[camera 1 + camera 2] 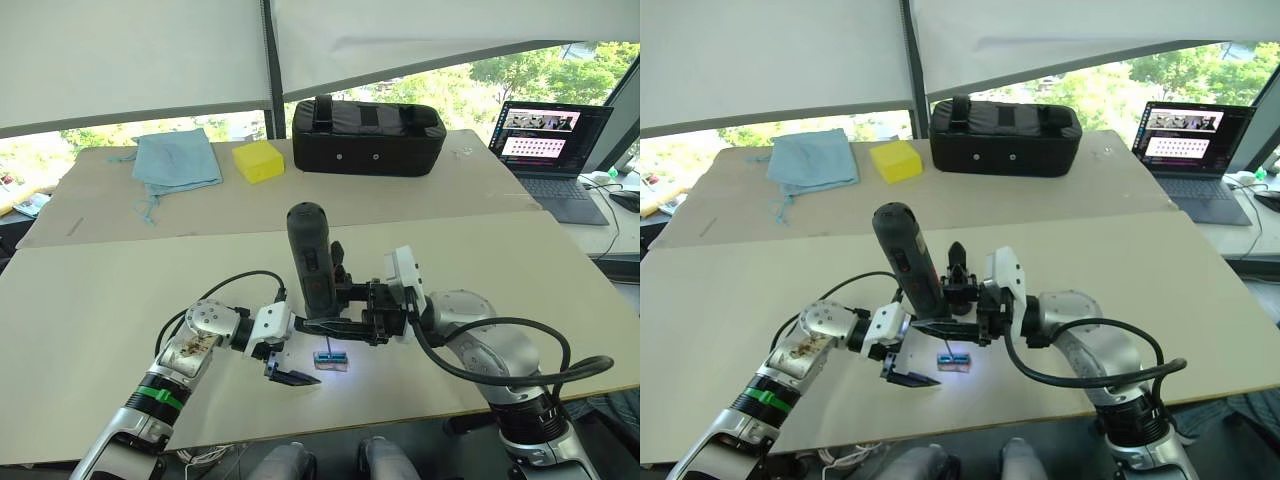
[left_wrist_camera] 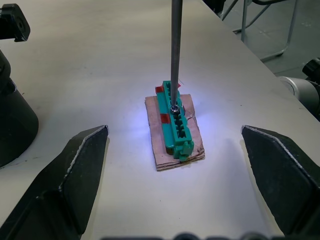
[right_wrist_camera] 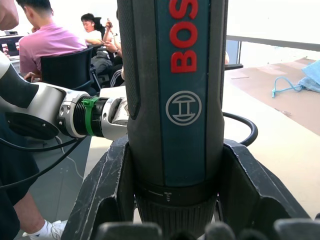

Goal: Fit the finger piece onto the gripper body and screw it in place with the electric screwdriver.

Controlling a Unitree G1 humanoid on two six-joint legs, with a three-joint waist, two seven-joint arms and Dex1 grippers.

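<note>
The electric screwdriver (image 1: 306,250) stands upright over the near middle of the table, and my right gripper (image 1: 328,300) is shut on its dark body. Its thin bit (image 2: 174,55) reaches down to a screw in a small green-and-brown block (image 2: 176,131), lit by the tip light. My left gripper (image 1: 295,373) hangs low just left of that block and is open, with its fingers (image 2: 80,170) wide apart on either side of the block and touching nothing. The finger piece and the gripper body are in view.
On the back table lie a large black case (image 1: 367,135), a yellow block (image 1: 258,160) and a blue cloth (image 1: 176,158). A laptop (image 1: 550,140) stands at the far right. Seated people (image 3: 50,45) show beyond the table's edge.
</note>
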